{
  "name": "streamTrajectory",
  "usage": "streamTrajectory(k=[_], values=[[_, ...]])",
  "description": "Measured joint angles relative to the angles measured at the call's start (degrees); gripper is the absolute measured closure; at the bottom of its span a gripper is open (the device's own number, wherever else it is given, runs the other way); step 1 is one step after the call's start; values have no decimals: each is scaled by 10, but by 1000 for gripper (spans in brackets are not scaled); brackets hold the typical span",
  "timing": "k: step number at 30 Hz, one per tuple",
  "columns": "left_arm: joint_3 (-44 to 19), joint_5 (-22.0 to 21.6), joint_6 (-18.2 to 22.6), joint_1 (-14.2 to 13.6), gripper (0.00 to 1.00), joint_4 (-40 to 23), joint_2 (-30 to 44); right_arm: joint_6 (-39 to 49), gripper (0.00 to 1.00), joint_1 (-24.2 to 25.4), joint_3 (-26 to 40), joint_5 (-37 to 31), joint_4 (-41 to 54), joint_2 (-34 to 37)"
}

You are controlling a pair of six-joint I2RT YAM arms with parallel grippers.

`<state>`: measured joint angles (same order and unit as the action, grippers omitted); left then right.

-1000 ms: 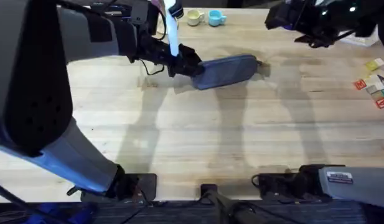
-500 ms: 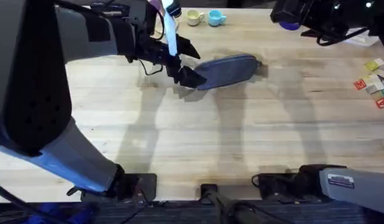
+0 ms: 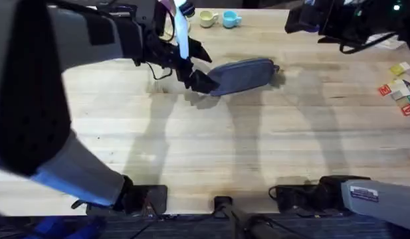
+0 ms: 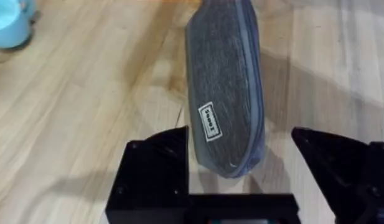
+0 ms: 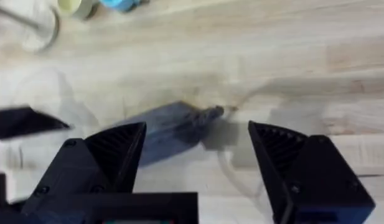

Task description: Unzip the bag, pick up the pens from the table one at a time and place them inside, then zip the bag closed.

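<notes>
Grey-blue zipped bag with small label, left hand spread apart, right hand apart

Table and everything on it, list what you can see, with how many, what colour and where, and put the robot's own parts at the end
pouch: one, grey-blue, zip along its length, lying on the table toward the far side, slightly right of centre; it looks zipped shut
small cups: two, one cream and one light blue, side by side at the far edge
small coloured pieces: several, yellow, red and green, near the right edge; too small to tell what they are
table: one, light wood with plank grain
left gripper: one, black, open, its fingers either side of the pouch's left end
right gripper: one, black, open, above the table past the pouch's right end
</notes>
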<state>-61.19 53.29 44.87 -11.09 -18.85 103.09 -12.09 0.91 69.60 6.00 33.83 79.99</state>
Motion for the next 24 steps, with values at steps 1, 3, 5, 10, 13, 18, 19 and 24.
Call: streamTrajectory(k=[1,3,5,10,13,18,19,24], values=[[0,-14,-5,0,6,-9,-14,9,5,0,0,3,10,-7],[-1,-44,-13,0,7,-38,-51,24,5,0,0,9,29,-24],[-5,-77,-23,1,6,-78,-98,38,5,0,0,12,50,-45],[-35,-170,-55,1,8,-195,-226,64,5,0,0,22,111,-101],[-49,-222,-83,1,8,-256,-294,75,5,0,0,25,153,-132],[-74,-308,-126,1,7,-359,-395,94,4,0,0,26,216,-191],[-77,-323,-131,1,7,-376,-413,98,4,0,0,26,221,-200],[-85,-421,-153,1,8,-478,-540,136,4,0,0,26,248,-275]])
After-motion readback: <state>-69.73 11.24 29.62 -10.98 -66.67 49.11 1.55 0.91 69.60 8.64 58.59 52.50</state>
